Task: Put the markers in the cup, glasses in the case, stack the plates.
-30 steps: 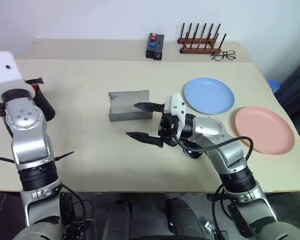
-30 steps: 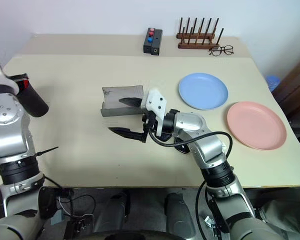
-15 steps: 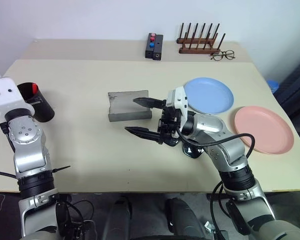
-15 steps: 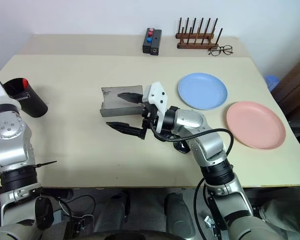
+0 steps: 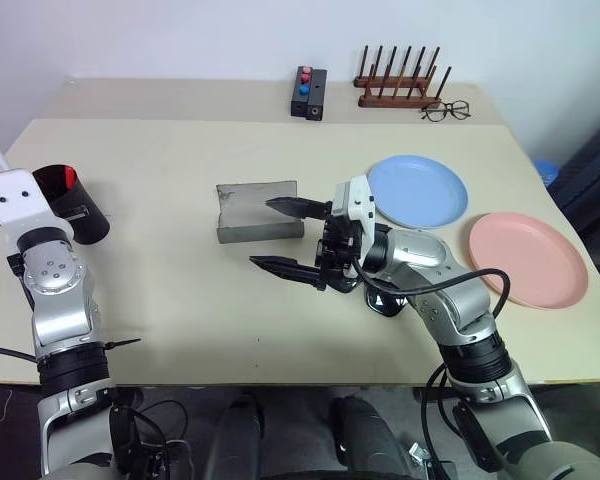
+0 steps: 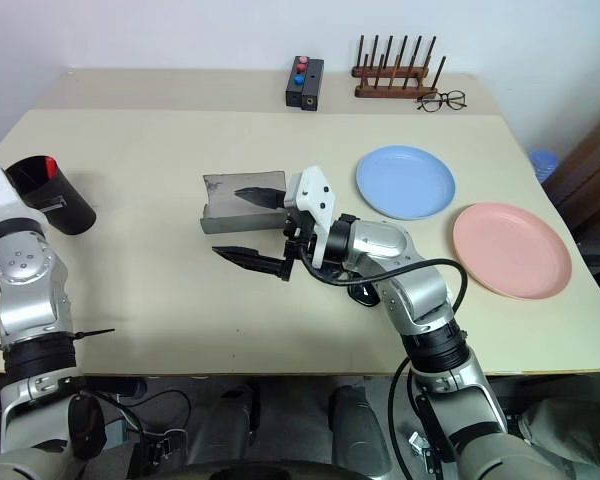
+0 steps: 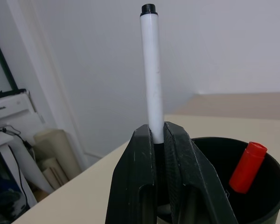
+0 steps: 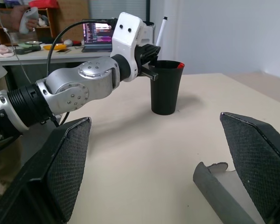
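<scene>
Holding the white marker [image 7: 150,70] upright, the left gripper [image 7: 157,135] is clamped on its lower part, just at the near rim of the dark cup [image 7: 263,172]. The cup's open mouth lies right beside and below the marker, and the red-capped marker [image 7: 245,167] already leans inside. The marker's long side points up and down, so I think it only needs to slide over the rim and drop. The right gripper [image 5: 290,237] waits with its fingers wide apart by the grey case [image 5: 255,212], holding nothing.
</scene>
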Controlling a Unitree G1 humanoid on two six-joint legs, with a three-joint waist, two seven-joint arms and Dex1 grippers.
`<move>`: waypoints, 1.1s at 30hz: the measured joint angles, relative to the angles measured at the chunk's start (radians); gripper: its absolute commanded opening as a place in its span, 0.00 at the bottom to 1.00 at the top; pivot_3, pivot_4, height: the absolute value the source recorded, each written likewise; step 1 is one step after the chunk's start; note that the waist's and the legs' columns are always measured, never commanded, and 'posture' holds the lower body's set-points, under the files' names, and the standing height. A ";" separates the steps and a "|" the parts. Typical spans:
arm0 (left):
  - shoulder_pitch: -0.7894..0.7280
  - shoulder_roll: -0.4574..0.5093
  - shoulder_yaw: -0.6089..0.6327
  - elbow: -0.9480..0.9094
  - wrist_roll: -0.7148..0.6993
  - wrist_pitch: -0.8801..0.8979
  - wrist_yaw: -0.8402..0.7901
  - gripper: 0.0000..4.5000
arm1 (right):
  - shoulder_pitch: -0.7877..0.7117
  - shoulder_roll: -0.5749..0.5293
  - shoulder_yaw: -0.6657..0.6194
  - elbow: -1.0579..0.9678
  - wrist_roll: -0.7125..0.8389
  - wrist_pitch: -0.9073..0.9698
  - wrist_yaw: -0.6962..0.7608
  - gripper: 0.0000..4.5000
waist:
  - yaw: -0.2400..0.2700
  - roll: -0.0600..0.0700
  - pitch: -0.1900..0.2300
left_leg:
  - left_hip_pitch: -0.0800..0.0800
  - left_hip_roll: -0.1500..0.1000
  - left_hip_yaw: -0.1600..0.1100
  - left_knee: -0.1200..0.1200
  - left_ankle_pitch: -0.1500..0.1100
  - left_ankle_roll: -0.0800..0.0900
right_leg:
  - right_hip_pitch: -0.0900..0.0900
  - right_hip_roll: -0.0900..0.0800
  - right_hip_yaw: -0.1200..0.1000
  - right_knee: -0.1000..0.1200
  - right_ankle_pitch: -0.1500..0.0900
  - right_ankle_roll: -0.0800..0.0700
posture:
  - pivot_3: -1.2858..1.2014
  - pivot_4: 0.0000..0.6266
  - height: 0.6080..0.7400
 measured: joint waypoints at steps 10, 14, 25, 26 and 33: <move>0.000 0.000 -0.001 0.008 -0.002 -0.001 0.011 0.68 | 0.001 -0.001 0.000 0.000 0.000 0.000 -0.003 1.00 | 0.000 0.000 0.000 | 0.000 0.000 0.000 0.000 0.000 0.000 | 0.000 0.000 0.000 0.000 0.000 0.000 | 0.52 0.24 0.99; -0.003 0.000 -0.001 0.011 -0.006 -0.001 0.010 0.68 | 0.002 -0.001 0.000 0.000 0.000 0.000 -0.004 1.00 | 0.000 0.000 0.000 | 0.000 0.000 0.000 0.000 0.000 0.000 | 0.000 0.000 0.000 0.000 0.000 0.000 | 0.52 0.24 0.99; -0.140 0.101 -0.289 -0.233 -0.370 0.366 -0.586 0.99 | 0.007 -0.111 0.000 0.001 -0.037 -0.005 0.035 1.00 | -0.007 0.001 0.000 | 0.000 0.000 0.000 -0.001 0.000 0.000 | 0.000 0.000 0.000 -0.001 0.000 0.000 | 0.52 0.24 0.99; -0.136 0.136 -0.342 -0.248 -0.386 0.415 -0.663 0.99 | 0.010 -0.135 -0.001 0.001 -0.044 -0.005 0.050 1.00 | -0.013 0.001 0.000 | 0.000 0.000 0.000 -0.002 0.000 0.000 | -0.001 0.000 0.000 0.000 0.000 0.000 | 0.52 0.24 0.99; -0.229 0.278 -0.631 -0.130 -0.346 0.507 -1.053 0.99 | 0.056 -0.231 0.005 -0.019 -0.066 -0.009 0.116 1.00 | -0.028 0.002 0.001 | -0.001 0.001 0.000 -0.003 0.000 0.001 | -0.003 0.001 0.000 0.000 -0.002 -0.003 | 0.52 0.24 0.99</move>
